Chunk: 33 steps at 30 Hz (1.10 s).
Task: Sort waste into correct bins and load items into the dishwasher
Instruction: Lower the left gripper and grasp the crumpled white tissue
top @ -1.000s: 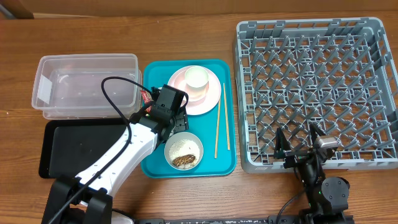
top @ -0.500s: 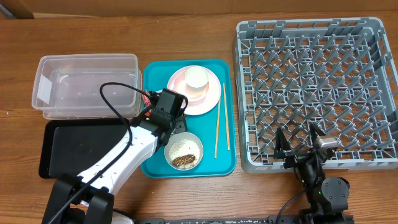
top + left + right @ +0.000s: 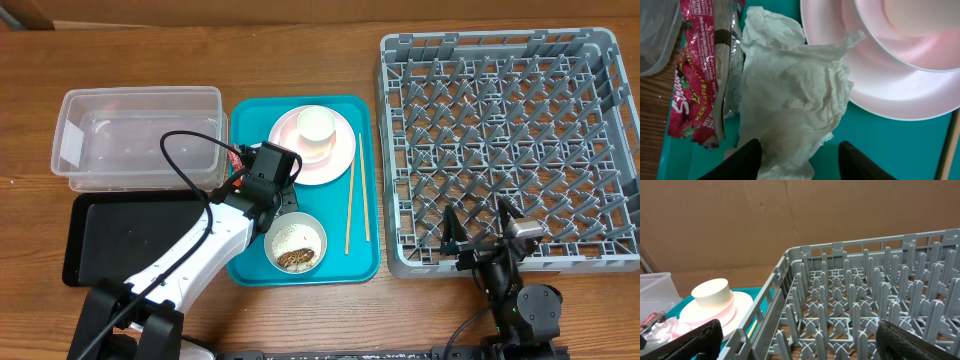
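Right at the 9 o'clock edge of the teal plastic serving tray (image 3: 250,268) lies the crumpled white paper napkin (image 3: 790,100), its 3 o'clock fringe lapping onto the pale pink round plate (image 3: 880,95). The small red snack wrapper (image 3: 692,85) lies just beside it at 9 o'clock. The left gripper (image 3: 802,162) stands part open over the napkin's near end, one dark finger on each side, nothing clamped. A pale pink bowl (image 3: 316,125) sits on the plate. At the tray's 6 o'clock is a grey-white bowl (image 3: 295,243) of white-brown food scraps, and at 3 o'clock two thin wooden chopsticks (image 3: 350,205). On the bench, a clear plastic rectangular tub (image 3: 140,135) lies at 10 o'clock of the tray, a shallow black rectangular tray (image 3: 110,240) at 8 o'clock, and the square grey pegged dish rack (image 3: 500,130) at 3 o'clock. The right gripper (image 3: 480,225) hangs at the rack's 6 o'clock rim, spread wide and empty.
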{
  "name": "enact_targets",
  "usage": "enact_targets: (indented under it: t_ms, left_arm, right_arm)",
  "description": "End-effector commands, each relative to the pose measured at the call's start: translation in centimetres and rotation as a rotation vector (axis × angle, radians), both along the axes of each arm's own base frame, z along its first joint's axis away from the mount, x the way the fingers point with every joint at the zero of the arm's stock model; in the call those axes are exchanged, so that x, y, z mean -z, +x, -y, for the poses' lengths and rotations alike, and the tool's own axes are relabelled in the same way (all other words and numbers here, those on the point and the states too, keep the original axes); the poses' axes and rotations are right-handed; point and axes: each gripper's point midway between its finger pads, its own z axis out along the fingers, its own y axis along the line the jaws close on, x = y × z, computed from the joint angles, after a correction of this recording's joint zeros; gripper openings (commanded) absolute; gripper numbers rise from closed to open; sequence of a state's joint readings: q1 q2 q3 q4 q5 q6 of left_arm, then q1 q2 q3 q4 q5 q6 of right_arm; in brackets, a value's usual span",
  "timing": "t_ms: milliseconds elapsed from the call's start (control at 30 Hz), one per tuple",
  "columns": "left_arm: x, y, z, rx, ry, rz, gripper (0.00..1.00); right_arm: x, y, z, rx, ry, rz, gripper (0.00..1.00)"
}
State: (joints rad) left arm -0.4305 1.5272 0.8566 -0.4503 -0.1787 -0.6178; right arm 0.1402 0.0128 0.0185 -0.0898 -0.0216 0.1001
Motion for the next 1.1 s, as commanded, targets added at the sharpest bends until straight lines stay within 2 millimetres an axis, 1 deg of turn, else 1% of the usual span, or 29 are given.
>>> enact_targets:
  t_ms: [0,67,133,167,200,233,333,400,500,567,600,667,700,833,933,1067]
  left_arm:
    - [0.0,0.1,-0.4,0.032,0.04,-0.001,0.47]
    - [0.1,0.0,-0.3,0.057,0.047,-0.004,0.33]
    - [0.1,0.0,-0.3,0.059,0.047,-0.005,0.25]
    - [0.1,0.0,-0.3,0.059,0.047,-0.005,0.18]
    - [0.1,0.0,-0.3,0.058,0.047,-0.005,0.08]
    - [0.1,0.0,-0.3,0.058,0.046,-0.003,0.04]
    - [-0.9,0.5,0.0,0.075,0.049,0.012,0.04]
    - [-3.1,1.5,0.2,0.11,0.066,0.043,0.04]
    - [-7.4,3.8,0.7,0.132,0.082,0.12,0.04]
    - [-9.7,4.8,1.2,0.164,0.088,0.163,0.04]
    - [-9.9,5.0,1.3,0.167,0.089,0.17,0.04]
    - [-9.7,5.0,0.9,0.157,0.103,0.168,0.04]
    - [-9.3,4.9,0.6,0.149,0.122,0.161,0.04]
    - [-6.7,4.0,0.0,0.134,0.144,0.095,0.04]
    - [-5.4,3.2,0.6,0.16,0.113,0.039,0.04]
    - [-4.9,2.4,2.0,0.202,0.044,0.001,0.04]
  right_arm:
    - [0.2,0.0,-0.1,-0.001,-0.006,0.004,1.0]
    - [0.2,0.0,-0.1,-0.001,-0.006,0.004,1.0]
    - [0.2,0.0,-0.1,-0.001,-0.006,0.004,1.0]
    - [0.2,0.0,-0.1,-0.001,-0.006,0.004,1.0]
    - [0.2,0.0,-0.1,-0.001,-0.006,0.004,1.0]
    - [0.2,0.0,-0.1,-0.001,-0.006,0.004,1.0]
    - [0.2,0.0,-0.1,-0.001,-0.006,0.004,1.0]
    - [0.2,0.0,-0.1,-0.001,-0.006,0.004,1.0]
    - [0.2,0.0,-0.1,-0.001,-0.006,0.004,1.0]
    - [0.2,0.0,-0.1,-0.001,-0.006,0.004,1.0]
    - [0.2,0.0,-0.1,-0.001,-0.006,0.004,1.0]
    - [0.2,0.0,-0.1,-0.001,-0.006,0.004,1.0]
    - [0.2,0.0,-0.1,-0.001,-0.006,0.004,1.0]
    - [0.2,0.0,-0.1,-0.001,-0.006,0.004,1.0]
    - [0.2,0.0,-0.1,-0.001,-0.006,0.004,1.0]
    - [0.2,0.0,-0.1,-0.001,-0.006,0.004,1.0]
